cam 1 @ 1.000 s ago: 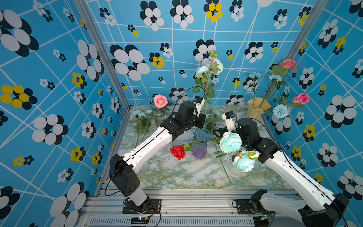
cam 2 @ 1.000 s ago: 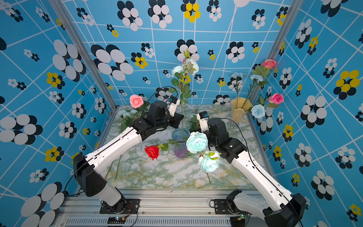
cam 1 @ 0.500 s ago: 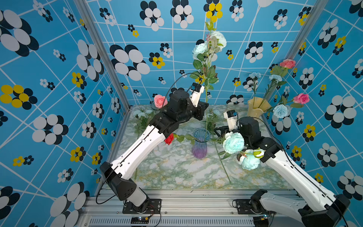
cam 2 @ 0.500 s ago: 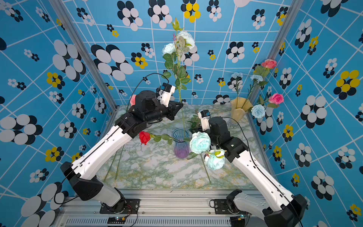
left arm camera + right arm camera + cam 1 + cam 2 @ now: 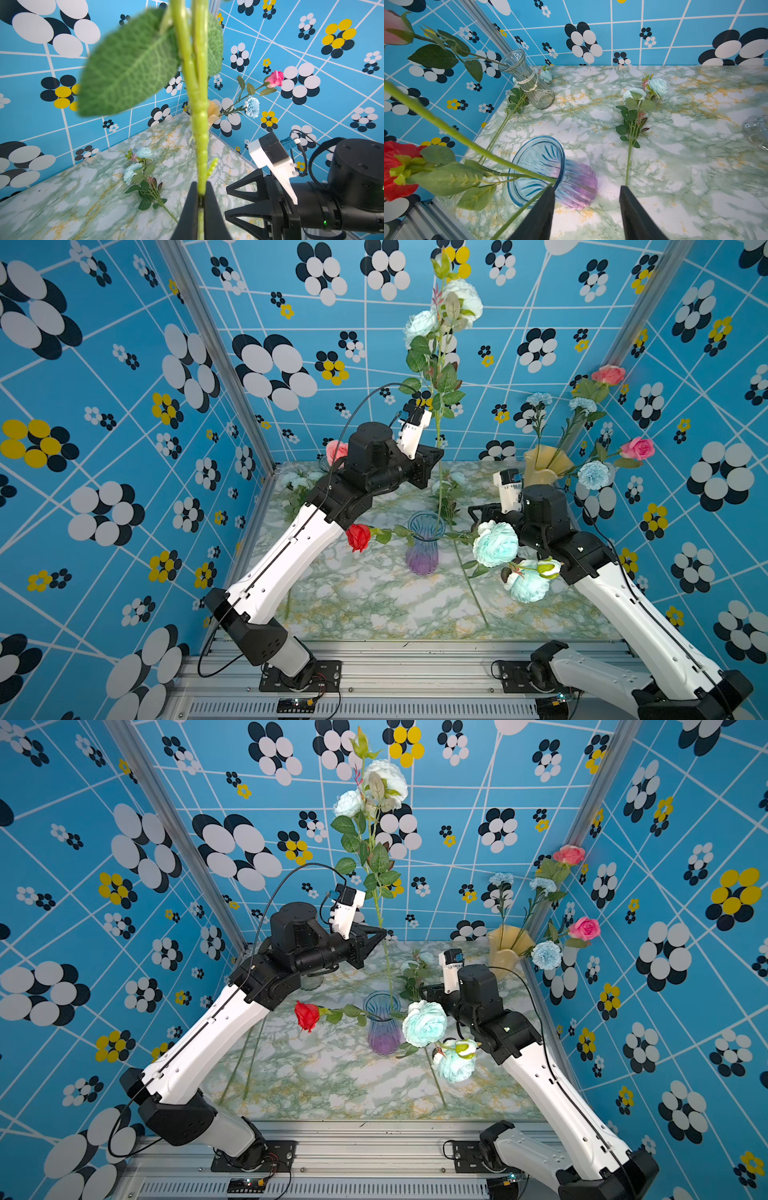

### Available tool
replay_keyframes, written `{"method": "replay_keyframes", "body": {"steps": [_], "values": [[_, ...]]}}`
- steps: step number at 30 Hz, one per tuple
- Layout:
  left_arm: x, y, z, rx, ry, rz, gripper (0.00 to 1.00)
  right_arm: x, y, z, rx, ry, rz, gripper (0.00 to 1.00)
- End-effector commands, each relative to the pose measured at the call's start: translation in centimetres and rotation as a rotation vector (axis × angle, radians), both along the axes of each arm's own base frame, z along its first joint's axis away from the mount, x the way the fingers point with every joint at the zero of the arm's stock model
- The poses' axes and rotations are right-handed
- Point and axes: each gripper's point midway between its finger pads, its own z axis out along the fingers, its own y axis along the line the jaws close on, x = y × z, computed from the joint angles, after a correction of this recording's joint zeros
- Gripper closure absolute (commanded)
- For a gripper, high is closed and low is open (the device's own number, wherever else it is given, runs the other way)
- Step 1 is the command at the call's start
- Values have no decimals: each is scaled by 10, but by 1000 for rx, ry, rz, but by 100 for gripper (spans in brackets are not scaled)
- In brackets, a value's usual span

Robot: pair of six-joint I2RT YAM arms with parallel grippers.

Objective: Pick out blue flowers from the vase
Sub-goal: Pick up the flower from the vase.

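Observation:
My left gripper [image 5: 436, 452] [image 5: 201, 193] is shut on the green stem of a tall spray of blue flowers [image 5: 440, 319] [image 5: 374, 790]. It holds the spray upright, high over the blue-and-purple vase [image 5: 423, 547] [image 5: 542, 172]. The stem's lower end reaches down to the vase's mouth. A red rose [image 5: 358, 536] leans out of the vase to the left. My right gripper [image 5: 476, 514] [image 5: 586, 197] is open beside the vase, with nothing between its fingers. Two large blue blooms [image 5: 494, 543] lie against my right arm, and their thin stem slants past one finger.
A yellow vase [image 5: 540, 468] at the back right holds pink roses and small blue carnations. A clear glass vase [image 5: 527, 81] with a pink rose stands at the back left. More blue flower sprays [image 5: 643, 91] lie on the marble table [image 5: 374, 605].
The left arm has risen and carried the blue spray upward, drawing its stem out of the vase. The right gripper has opened wider, and the two big blooms have sunk slightly.

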Motion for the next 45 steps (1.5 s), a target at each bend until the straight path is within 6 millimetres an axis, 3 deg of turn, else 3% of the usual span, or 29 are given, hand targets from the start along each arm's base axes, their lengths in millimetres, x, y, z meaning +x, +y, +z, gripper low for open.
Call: {"method": "replay_keyframes", "body": {"steps": [1,12,21,29,35,41,45], "values": [[-19,8,44,-97,-63,-49,100,-7,-11,17,13,-27,-30,46],[-31,16,74,-143,-115,-62,100,-12,-42,24,-42,-57,-145,40],[-25,15,75,-148,-116,-54,100,-14,-81,39,-194,-112,-283,35],[-9,1,65,-146,-95,-66,100,-9,-118,40,-322,-108,-404,30],[2,-17,54,-151,-63,-98,100,-2,-139,39,-311,-80,-456,28],[11,-45,30,-118,-25,-140,100,7,-139,51,-212,-76,-429,28],[15,-69,7,-64,-14,-151,100,12,-117,65,-113,-92,-313,37]]}}
